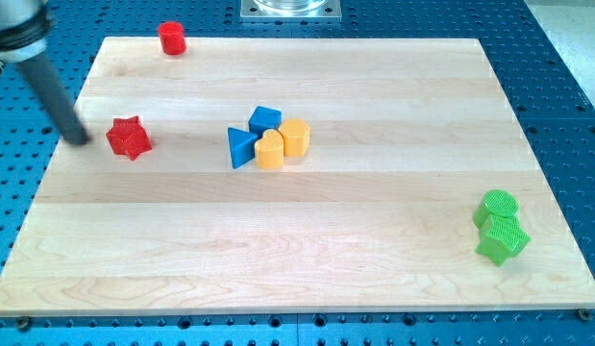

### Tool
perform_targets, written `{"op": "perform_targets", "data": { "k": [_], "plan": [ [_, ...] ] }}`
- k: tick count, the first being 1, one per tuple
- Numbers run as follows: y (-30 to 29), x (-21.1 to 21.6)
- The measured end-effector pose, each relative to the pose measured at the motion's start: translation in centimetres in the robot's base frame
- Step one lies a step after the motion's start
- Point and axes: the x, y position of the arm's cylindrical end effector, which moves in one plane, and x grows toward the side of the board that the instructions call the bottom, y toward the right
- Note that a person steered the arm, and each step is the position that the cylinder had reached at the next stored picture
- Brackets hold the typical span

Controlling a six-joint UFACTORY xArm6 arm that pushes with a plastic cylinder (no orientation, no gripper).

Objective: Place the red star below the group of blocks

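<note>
The red star point(130, 138) lies on the wooden board point(307, 250) at the view's left. My tip point(80, 137) is moving just left of the star, a small gap apart. The rod slants up to the view's top left. The group of blocks sits near the board's middle: a blue triangle point(241, 147), a blue cube point(264, 119), a yellow heart-like block point(269, 151) and a yellow hexagonal block point(295, 137), all touching or nearly so. The star is level with the group, well to its left.
A red cylinder point(172, 38) stands at the board's top left edge. A green cylinder point(496, 208) and a green star-like block point(502, 238) sit together near the right edge. A metal base plate point(290, 8) is at the view's top.
</note>
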Motion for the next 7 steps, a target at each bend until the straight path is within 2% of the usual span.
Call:
{"op": "perform_targets", "data": {
  "k": [1,3,4,5,6,7],
  "plan": [
    [8.8,6.8],
    [10.5,14.8],
    [16.7,15.3],
    [20.7,12.3],
    [21.0,12.9],
    [17.7,17.5]
  ]
}}
